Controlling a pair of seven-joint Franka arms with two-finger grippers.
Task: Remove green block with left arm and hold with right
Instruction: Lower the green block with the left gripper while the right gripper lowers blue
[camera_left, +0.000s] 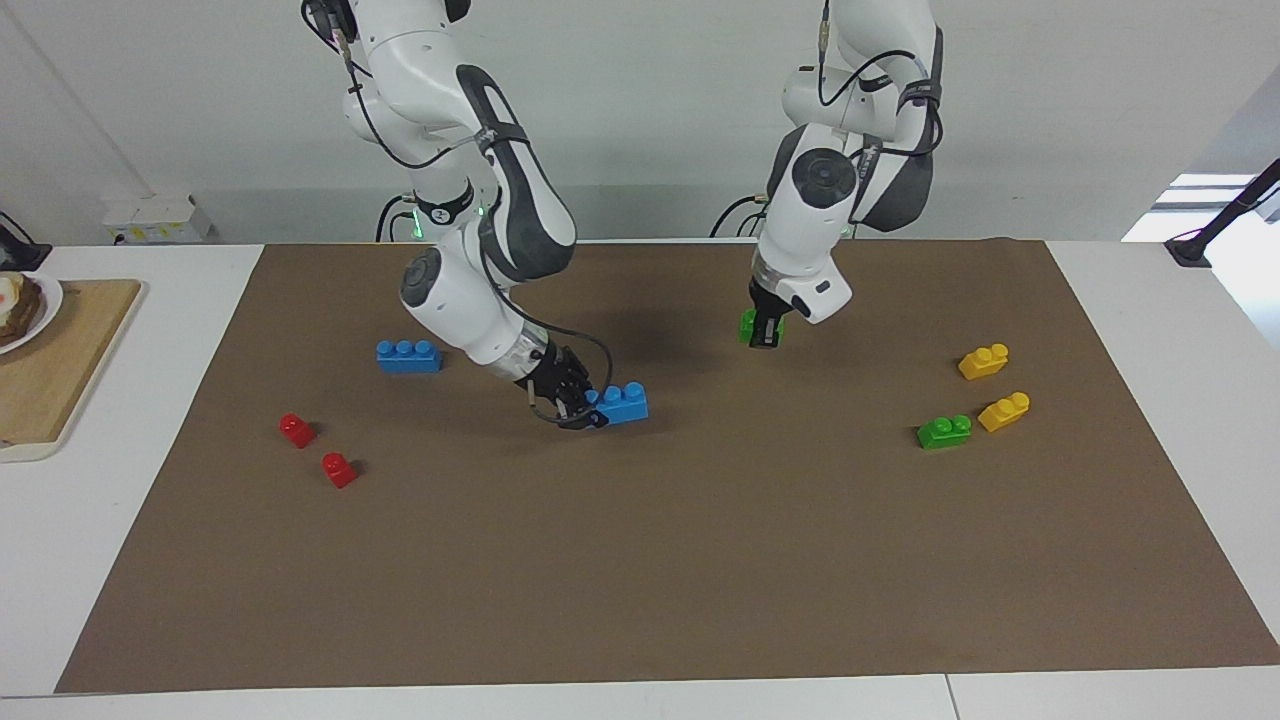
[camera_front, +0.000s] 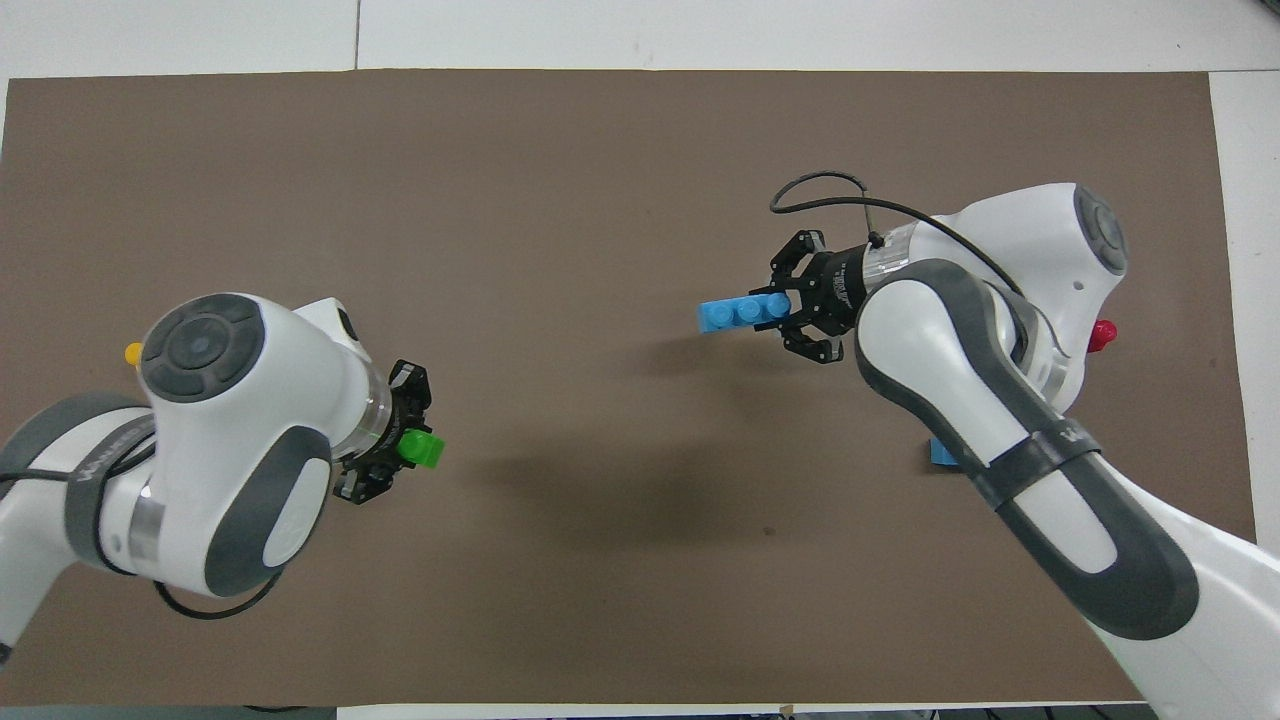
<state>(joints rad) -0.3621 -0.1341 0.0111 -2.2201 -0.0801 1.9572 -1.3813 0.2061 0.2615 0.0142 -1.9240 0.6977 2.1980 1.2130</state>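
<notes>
The green block (camera_left: 747, 324) (camera_front: 424, 450), small and bright green, is clear of the blue brick and hangs in the air. My left gripper (camera_left: 762, 330) (camera_front: 405, 448) is shut on it, over the mat toward the left arm's end. My right gripper (camera_left: 590, 410) (camera_front: 785, 310) is shut on one end of a blue brick (camera_left: 625, 402) (camera_front: 735, 314). It holds that brick level, low over the middle of the mat. The two grippers stand well apart.
On the brown mat (camera_left: 640, 560) lie a blue three-stud brick (camera_left: 408, 356) and two red blocks (camera_left: 296, 430) (camera_left: 339, 469) toward the right arm's end. Two yellow bricks (camera_left: 983, 361) (camera_left: 1004, 411) and a longer green brick (camera_left: 944, 431) lie toward the left arm's end. A wooden board (camera_left: 50, 370) sits off the mat.
</notes>
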